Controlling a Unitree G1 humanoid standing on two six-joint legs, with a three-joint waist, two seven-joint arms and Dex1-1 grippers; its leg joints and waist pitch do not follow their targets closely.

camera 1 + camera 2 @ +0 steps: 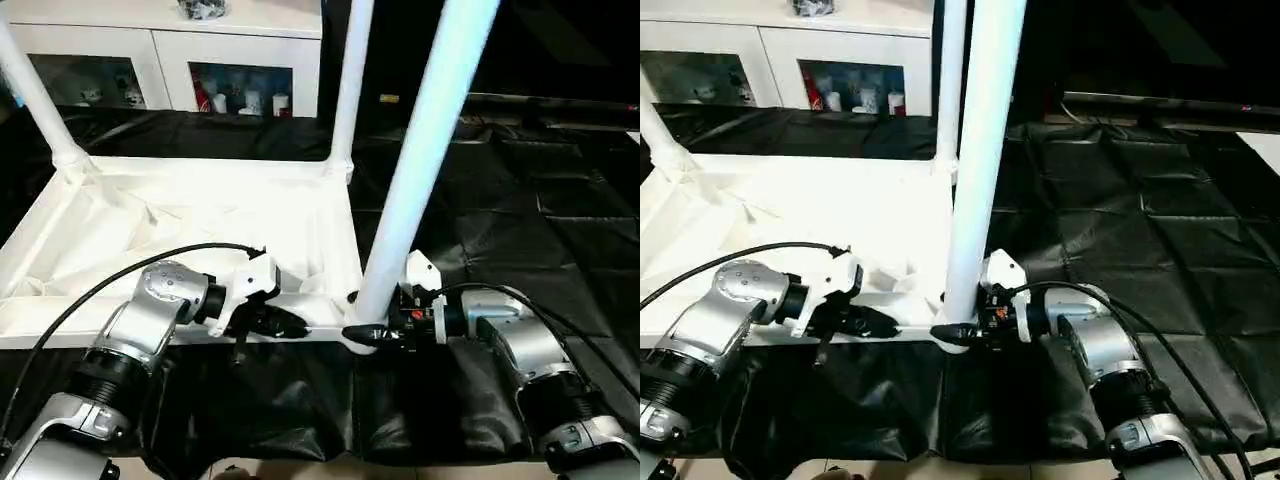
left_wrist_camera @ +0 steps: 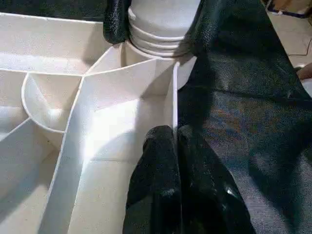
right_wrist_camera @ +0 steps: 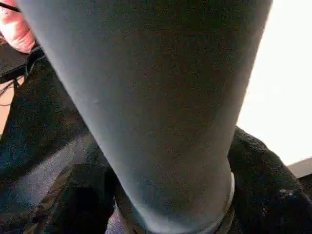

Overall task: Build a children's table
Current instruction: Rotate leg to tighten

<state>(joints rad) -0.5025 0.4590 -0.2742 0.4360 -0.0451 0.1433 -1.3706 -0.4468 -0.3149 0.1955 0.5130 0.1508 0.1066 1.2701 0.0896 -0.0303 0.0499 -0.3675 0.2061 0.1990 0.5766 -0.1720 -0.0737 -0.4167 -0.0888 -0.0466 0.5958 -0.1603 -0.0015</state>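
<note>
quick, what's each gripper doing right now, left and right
Left gripper: closed, holding nothing, its tips at the rim of the upturned tabletop.
Right gripper: fingers around the base of the near leg; whether it grips cannot be told.

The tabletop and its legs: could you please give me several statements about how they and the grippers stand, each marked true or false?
1. The tabletop lies ribbed side up. True.
2. Three legs stand in its sockets. True: far left, far right, near right.
3. The right gripper is at the far left leg. False: its fingers sit either side of the near right leg's base.
4. The left gripper is wide open. False: it is shut, at the near rim.
5. The tabletop rests on bare wood. False: on a black sheet.
</note>
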